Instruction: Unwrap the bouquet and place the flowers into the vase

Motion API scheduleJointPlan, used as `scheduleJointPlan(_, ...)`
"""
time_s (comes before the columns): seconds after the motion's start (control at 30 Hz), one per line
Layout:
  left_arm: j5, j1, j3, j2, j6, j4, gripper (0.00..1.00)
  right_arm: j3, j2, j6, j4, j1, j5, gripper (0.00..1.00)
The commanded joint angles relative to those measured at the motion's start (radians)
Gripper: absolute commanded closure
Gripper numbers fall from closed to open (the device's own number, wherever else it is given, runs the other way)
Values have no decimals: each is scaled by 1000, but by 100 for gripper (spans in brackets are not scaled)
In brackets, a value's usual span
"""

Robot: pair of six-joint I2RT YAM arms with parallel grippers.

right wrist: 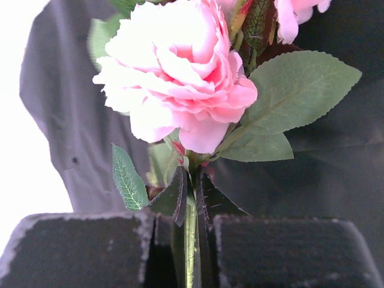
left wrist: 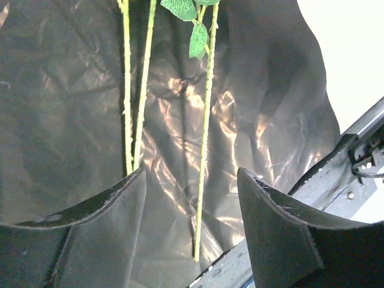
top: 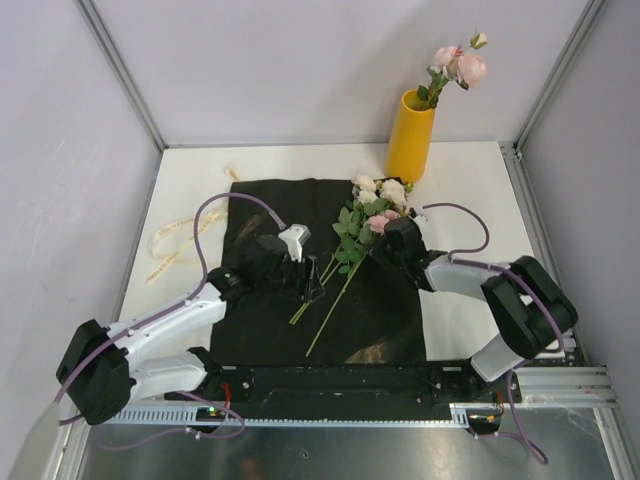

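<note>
Flowers lie on the spread black wrapping sheet in the middle of the bench. Their long axis slants, with the heads toward 1 o'clock, near the foot of the vase, and the thin stems running to 7 o'clock. The heads are pink and cream-white roses above serrated green leaves, and the stems are bare and pale green toward their cut ends. The right gripper, at 4 o'clock of the heads, is closed on one stem of the flowers just below a full pink rose. The left gripper hangs open over the stem ends, with one stem lying between its fingers and a gap on either side. A pink rose sprig stands in the mustard-yellow vase. A cream ribbon lies on the bench at 9 o'clock.
</note>
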Motion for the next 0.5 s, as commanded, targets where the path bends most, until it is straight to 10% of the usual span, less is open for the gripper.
scheduleJointPlan(0.0,45,-7,93,44,-8,79,34,-2,-124,-12,6,14,1,100)
scheduleJointPlan(0.47,178,-6,258,229,17,196,42,-63,-330,23,-3,68,2,100)
